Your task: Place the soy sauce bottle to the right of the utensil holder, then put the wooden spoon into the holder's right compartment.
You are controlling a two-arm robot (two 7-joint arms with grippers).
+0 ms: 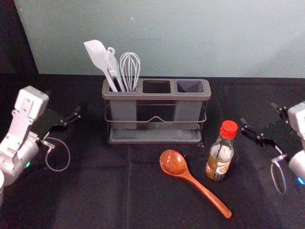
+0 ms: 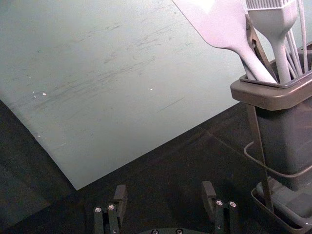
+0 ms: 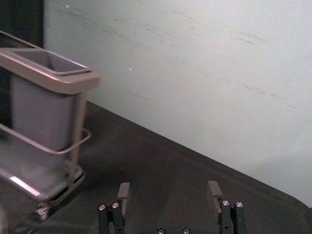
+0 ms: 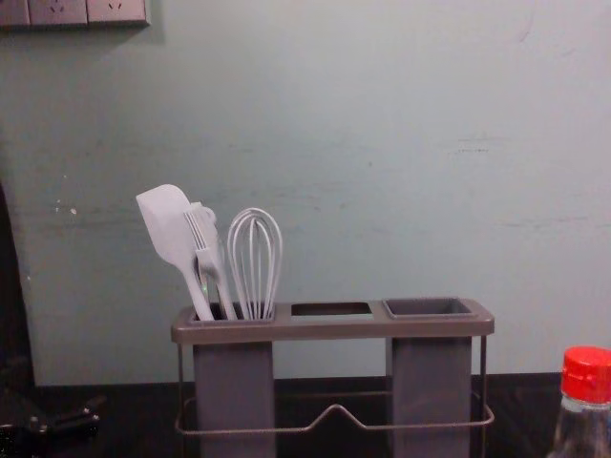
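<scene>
The utensil holder (image 1: 155, 97) stands upright on the black-covered tabletop (image 1: 95, 191), in front of the pale wall (image 1: 190, 38). Its left compartment (image 1: 123, 112) holds a white spatula (image 1: 98, 56), a brush (image 4: 204, 250) and a whisk (image 1: 129, 67), all leaning with their heads above the rim. The middle of the holder's rim has a rectangular opening (image 1: 156, 87), and the right compartment (image 1: 188, 112) is a grey cup with its top uncovered. A wire rail (image 4: 239, 431) runs across the holder's front, above its base tray (image 1: 155, 138).

The soy sauce bottle (image 1: 220, 160) stands upright in front of the holder and off to its right, near the holder's front right corner, with its red cap (image 1: 228, 129) on. The wooden spoon (image 1: 174, 163) lies on the tabletop in front of the holder; its bowl is the end nearer the holder, and its handle slants away toward the front right, passing in front of the bottle.

The right hand (image 1: 259, 113) is to the right of the holder, raised beyond the bottle, its two fingers spread with a wide gap between them. The left hand (image 1: 63, 102) is to the left of the holder, well apart from it, also with its fingers spread. Wall sockets (image 4: 57, 11) sit high above the holder, past its left end.
</scene>
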